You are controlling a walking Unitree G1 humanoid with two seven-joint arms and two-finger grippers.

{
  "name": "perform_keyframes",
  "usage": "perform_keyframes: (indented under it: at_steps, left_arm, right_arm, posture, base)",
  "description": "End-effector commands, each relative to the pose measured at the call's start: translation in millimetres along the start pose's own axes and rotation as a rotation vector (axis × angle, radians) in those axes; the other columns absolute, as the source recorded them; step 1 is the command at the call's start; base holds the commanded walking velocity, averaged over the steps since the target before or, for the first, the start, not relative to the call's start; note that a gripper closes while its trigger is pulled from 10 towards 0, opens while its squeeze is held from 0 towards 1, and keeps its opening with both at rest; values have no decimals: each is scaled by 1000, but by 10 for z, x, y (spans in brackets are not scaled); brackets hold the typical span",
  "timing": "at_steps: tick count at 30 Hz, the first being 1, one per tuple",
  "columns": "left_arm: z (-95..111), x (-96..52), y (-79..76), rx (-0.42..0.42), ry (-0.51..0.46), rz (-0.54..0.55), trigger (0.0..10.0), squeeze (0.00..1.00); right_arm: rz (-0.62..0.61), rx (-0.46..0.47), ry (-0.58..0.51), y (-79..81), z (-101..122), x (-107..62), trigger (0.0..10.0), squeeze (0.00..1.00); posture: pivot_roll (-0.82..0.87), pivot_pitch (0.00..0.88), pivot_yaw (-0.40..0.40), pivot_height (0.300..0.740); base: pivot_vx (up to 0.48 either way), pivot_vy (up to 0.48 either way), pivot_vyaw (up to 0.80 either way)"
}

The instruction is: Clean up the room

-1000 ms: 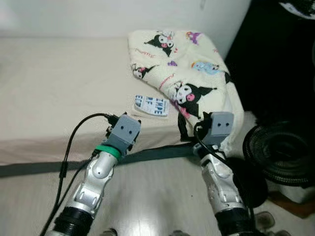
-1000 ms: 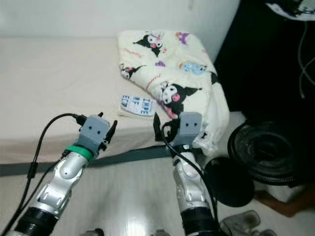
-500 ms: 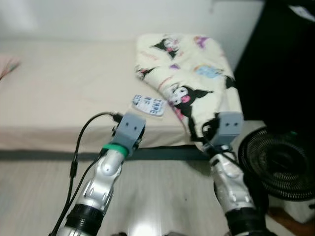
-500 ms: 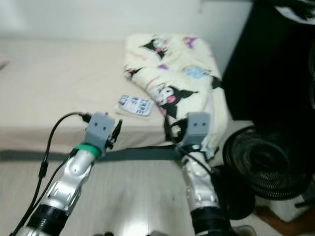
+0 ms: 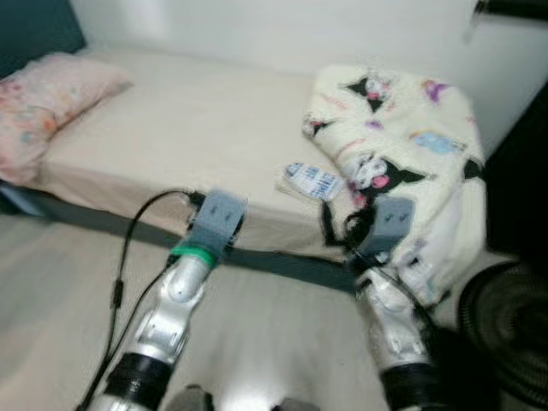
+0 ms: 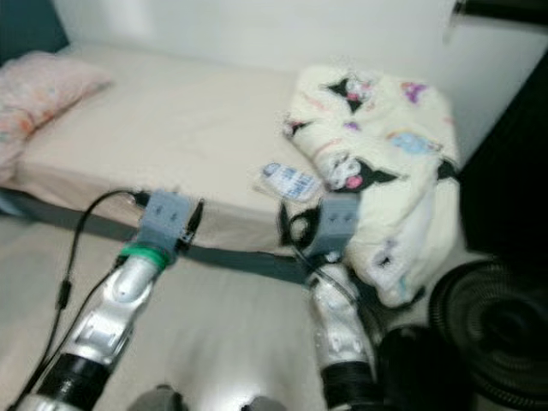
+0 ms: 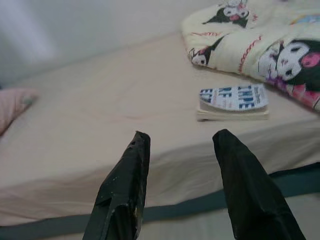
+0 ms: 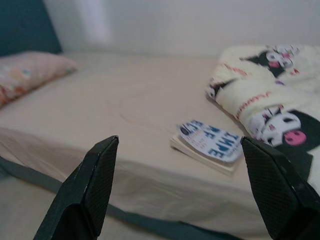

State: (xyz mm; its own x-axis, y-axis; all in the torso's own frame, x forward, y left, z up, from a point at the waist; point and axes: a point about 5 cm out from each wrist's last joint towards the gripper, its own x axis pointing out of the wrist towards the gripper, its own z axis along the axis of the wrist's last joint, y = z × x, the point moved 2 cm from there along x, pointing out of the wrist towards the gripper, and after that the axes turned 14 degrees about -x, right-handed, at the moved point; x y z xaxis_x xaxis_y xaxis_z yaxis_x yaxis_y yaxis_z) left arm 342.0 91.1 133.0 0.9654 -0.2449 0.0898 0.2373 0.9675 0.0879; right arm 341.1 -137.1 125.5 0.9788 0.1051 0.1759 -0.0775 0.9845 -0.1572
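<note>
A cream blanket [image 5: 402,145] printed with black cartoon figures lies bunched at the right end of a beige bed [image 5: 197,128], one corner hanging over the edge. A thin booklet [image 5: 312,181] with blue lettering lies flat on the mattress beside it. My left gripper [image 7: 182,135] is open and empty, held short of the bed's edge, with the booklet [image 7: 234,101] ahead on the mattress. My right gripper [image 8: 179,141] is open wide and empty, facing the booklet [image 8: 210,145] from just off the bed's edge.
A pink patterned pillow [image 5: 43,103] lies at the left end of the bed. A black floor fan [image 6: 501,321] and a dark round base [image 6: 419,368] stand on the pale floor at the right. A white wall runs behind the bed.
The whole picture has swung, so the camera moved: the bed's left end and the pillow have come into view. Both arms have lowered slightly and turned, grippers still open.
</note>
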Motion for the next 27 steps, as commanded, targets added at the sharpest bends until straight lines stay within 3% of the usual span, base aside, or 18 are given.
perform_keyframes:
  at_steps: [1, 18, 27]
  left_arm:
    - [-25, -21, 93, 20, 9, 20, 10000, 0]
    - [-19, -21, 79, 22, 3, 11, 10000, 0]
    - [-13, -18, 61, 22, -2, -2, 10000, 0]
  right_arm:
    - [6, 8, -9, 26, 19, 7, 10000, 0]
    - [2, 21, -8, 20, 18, 5, 10000, 0]
    - [-5, 36, -2, 9, 12, 14, 10000, 0]
  posture:
    - [-67, 31, 12, 736]
    - [-67, 32, 15, 736]
    - [-68, 31, 17, 736]
  base:
    - [472, 0, 0]
    - [480, 0, 0]
    - [480, 0, -792]
